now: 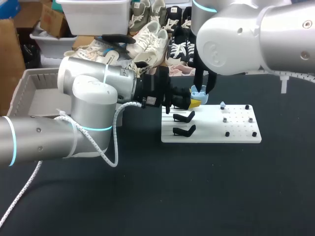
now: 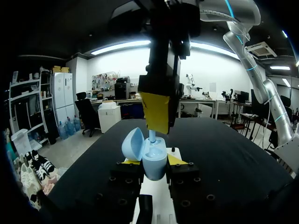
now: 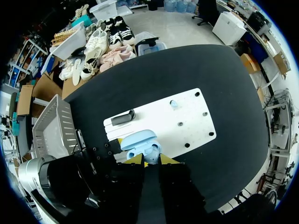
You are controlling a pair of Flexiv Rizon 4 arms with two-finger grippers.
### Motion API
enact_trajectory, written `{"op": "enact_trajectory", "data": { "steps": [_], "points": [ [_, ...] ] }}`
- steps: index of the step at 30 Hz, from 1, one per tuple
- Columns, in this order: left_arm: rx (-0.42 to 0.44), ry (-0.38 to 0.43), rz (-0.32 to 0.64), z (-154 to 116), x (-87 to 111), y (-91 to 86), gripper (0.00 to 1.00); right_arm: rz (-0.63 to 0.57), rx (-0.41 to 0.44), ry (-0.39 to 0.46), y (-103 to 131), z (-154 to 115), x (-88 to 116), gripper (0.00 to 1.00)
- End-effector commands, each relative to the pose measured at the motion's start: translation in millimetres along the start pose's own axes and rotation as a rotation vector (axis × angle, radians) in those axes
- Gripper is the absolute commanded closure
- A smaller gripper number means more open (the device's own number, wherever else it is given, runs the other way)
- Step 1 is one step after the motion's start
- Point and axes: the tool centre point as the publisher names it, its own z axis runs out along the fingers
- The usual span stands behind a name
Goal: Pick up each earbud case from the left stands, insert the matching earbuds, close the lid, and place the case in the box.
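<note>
Earbud case (image 2: pixel 153 161), lid open, clamped on both sides by my left gripper (image 2: pixel 153 163) over the white board (image 1: pixel 216 132). My right gripper (image 3: pixel 150 161), fingers nearly together, pinches an earbud (image 2: pixel 152 136) whose stem dips into the case. Grey box (image 1: pixel 29 93) sits well apart.

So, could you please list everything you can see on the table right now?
board: one, white, mid-table.
earbud case: one, light blue, lid open, held over the board.
earbuds: two, light blue; one just under the right gripper, at the open case; one standing on the board.
stands: two in sight, black, empty, on the board's left part.
pegs: several, dark, on the board.
box: one, grey, at the table's left.
left gripper: yellow-tipped, shut on the case.
right gripper: yellow-tipped, directly above the case.
</note>
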Motion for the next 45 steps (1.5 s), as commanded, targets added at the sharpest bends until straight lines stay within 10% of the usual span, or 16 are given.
{"op": "enact_trajectory", "data": {
  "steps": [1, 45],
  "points": [
    [-0.004, -0.001, 0.001, 0.0, 0.3, -0.9, 1.0, -0.002, 0.004, 0.009, 2.2, 0.6, -1.9, 1.0],
    [-0.004, -0.001, 0.001, 0.0, 0.3, -0.9, 1.0, 0.0, 0.0, 0.028, -0.7, 6.6, 2.3, 1.0]
  ]
}}
